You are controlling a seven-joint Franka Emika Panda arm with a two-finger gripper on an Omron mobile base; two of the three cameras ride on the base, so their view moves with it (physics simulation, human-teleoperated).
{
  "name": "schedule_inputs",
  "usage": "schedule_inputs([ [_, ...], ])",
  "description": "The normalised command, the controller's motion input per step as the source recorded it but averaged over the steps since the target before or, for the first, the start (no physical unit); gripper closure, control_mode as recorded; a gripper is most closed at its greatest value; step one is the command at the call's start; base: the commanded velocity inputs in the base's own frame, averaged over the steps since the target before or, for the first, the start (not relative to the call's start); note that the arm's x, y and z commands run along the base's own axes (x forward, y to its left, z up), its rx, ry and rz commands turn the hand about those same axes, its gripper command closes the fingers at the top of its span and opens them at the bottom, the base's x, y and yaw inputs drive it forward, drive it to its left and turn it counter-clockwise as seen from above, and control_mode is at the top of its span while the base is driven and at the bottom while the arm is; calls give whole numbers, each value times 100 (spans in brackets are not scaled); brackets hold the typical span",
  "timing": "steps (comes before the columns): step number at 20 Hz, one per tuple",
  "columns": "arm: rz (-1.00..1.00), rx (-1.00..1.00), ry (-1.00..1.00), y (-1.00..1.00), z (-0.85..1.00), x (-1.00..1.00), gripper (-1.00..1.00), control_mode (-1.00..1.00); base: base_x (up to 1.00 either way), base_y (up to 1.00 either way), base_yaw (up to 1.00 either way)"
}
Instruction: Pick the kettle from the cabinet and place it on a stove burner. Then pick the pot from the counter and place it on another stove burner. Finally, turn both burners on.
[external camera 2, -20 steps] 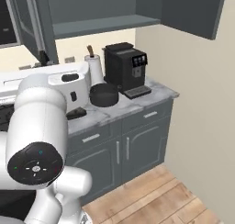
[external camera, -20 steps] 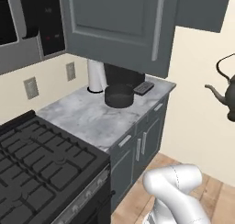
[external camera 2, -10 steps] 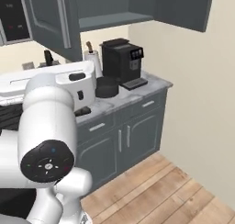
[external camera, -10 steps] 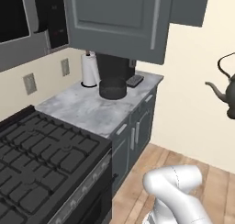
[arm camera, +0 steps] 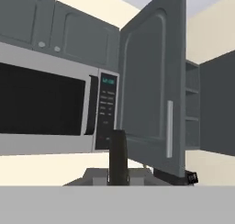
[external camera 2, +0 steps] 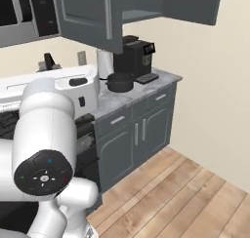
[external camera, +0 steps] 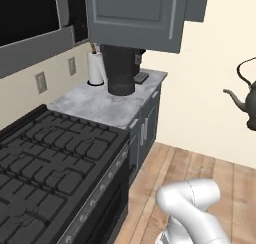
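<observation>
- Left base view: kettle hangs midair beyond the surface's right edge; the narrow end effector apparently holds it.
- Pot waits on the surface in front of the coffee machine; both placements on the stove burners and lighting them likely remain.

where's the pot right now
The pot sits on the marble counter, right of the stove, just in front of the black coffee machine and beside the white paper towel roll.
</observation>
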Motion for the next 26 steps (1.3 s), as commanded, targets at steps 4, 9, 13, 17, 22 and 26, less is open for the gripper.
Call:
schedule_inputs([
  [4, 0, 0, 0, 0, 0, 0, 100, 100, -25, 77, -15],
  [9, 0, 0, 0, 0, 0, 0, 100, 100, -3, 66, -3],
  [13, 0, 0, 0, 0, 0, 0, 100, 100, 0, 57, 7],
  [17, 0, 0, 0, 0, 0, 0, 100, 100, 0, 60, 10],
  [22, 0, 0, 0, 0, 0, 0, 100, 100, 0, 61, 16],
  [26, 0, 0, 0, 0, 0, 0, 100, 100, -1, 81, 21],
])
